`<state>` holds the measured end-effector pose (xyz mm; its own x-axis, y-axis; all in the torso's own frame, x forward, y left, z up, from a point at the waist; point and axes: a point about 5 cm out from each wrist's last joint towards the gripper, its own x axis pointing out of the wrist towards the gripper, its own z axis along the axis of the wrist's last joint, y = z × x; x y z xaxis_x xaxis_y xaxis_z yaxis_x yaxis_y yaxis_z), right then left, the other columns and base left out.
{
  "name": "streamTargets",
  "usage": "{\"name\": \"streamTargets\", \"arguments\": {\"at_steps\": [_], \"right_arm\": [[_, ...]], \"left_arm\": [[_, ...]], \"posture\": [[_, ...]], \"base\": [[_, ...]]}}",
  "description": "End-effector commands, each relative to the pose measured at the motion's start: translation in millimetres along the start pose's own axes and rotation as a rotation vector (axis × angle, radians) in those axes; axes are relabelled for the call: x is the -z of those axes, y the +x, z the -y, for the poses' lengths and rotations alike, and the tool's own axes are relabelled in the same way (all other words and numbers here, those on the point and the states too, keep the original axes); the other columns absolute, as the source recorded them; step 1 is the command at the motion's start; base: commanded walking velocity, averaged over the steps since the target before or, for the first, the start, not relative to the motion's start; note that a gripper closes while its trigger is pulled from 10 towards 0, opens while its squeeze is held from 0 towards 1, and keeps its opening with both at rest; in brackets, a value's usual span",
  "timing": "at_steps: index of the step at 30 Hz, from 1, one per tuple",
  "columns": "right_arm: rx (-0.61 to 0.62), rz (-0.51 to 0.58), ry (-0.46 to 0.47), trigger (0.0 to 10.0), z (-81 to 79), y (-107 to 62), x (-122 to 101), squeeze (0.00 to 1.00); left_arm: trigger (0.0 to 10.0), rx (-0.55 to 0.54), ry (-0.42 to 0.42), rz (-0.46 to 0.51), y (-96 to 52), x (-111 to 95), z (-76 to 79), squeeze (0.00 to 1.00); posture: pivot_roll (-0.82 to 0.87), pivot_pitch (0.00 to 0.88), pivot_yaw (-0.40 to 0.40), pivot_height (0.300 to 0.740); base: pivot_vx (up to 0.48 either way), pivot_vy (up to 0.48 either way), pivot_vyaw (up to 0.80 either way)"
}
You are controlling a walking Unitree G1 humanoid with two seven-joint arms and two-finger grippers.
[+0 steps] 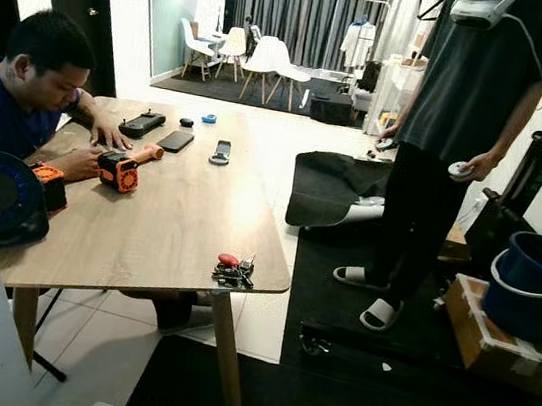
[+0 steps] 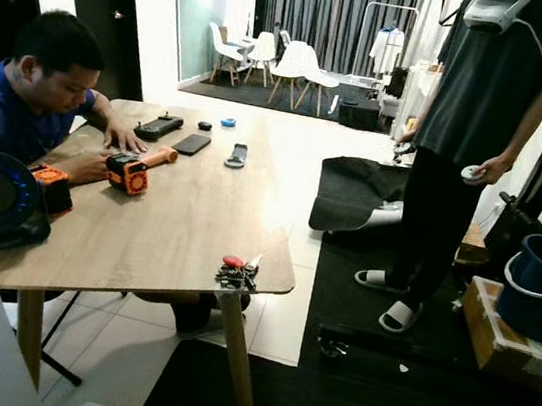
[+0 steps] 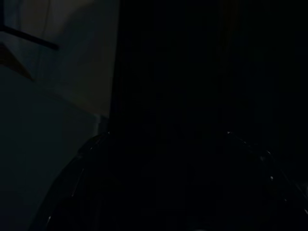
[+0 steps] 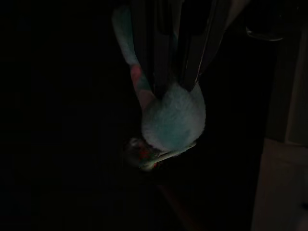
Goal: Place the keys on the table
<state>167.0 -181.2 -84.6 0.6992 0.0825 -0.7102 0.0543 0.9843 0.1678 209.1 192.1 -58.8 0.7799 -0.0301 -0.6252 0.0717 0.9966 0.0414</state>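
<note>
In the dark right wrist view, my right gripper (image 4: 174, 85) is shut on a pale blue fluffy ball (image 4: 173, 119). A small bunch of keys (image 4: 143, 156) with a spot of red dangles from the ball. On the near right corner of the wooden table (image 1: 163, 218) lies another dark bunch of keys with a red tag (image 1: 233, 271). The left wrist view is almost black, and my left arm hangs idle.
A seated person in blue works on an orange tool (image 1: 119, 171) at the table's left side. Phones and remotes (image 1: 175, 140) lie at its far end. A standing person (image 1: 462, 139) holds controllers on the black mat (image 1: 355, 326) to the right. A blue bucket (image 1: 534, 285) sits on a box.
</note>
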Motion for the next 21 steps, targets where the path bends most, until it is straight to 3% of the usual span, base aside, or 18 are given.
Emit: {"name": "streamTargets", "arguments": {"at_steps": [1, 5, 9, 12, 21], "right_arm": [[-0.014, -0.006, -0.04, 10.0, -2.4, 0.5, 0.0, 0.0], [-0.028, -0.009, -0.059, 10.0, -3.9, 0.6, 0.2, 0.0], [-0.028, -0.012, -0.067, 10.0, -4.0, 0.6, 0.6, 0.0], [-0.011, 0.004, 0.009, 10.0, -2.3, 0.2, 0.3, 0.0], [-0.001, -0.005, -0.022, 10.0, -0.4, 0.1, 0.3, 0.0]], "left_arm": [[10.0, -0.004, -0.019, -0.003, -0.9, 2.0, 3.3, 0.0], [10.0, -0.005, -0.02, 0.006, -1.3, 0.8, 4.2, 0.0], [10.0, 0.003, -0.013, 0.024, -1.6, -2.4, 6.5, 0.0], [10.0, 0.018, 0.002, 0.044, -0.9, -7.3, 8.9, 0.0], [10.0, 0.049, 0.006, 0.038, 2.2, -13.0, 12.0, 0.0]], "posture": [[0.06, 0.008, 0.017, 0.74], [0.06, 0.008, 0.017, 0.74], [0.06, 0.01, 0.017, 0.74], [0.06, 0.01, 0.018, 0.74], [0.06, 0.011, 0.021, 0.74]], "base": [[0.0, 0.0, 0.0], [0.0, 0.0, 0.0], [0.0, 0.0, 0.8], [0.0, 0.0, 0.0], [0.0, 0.0, 0.0]]}}
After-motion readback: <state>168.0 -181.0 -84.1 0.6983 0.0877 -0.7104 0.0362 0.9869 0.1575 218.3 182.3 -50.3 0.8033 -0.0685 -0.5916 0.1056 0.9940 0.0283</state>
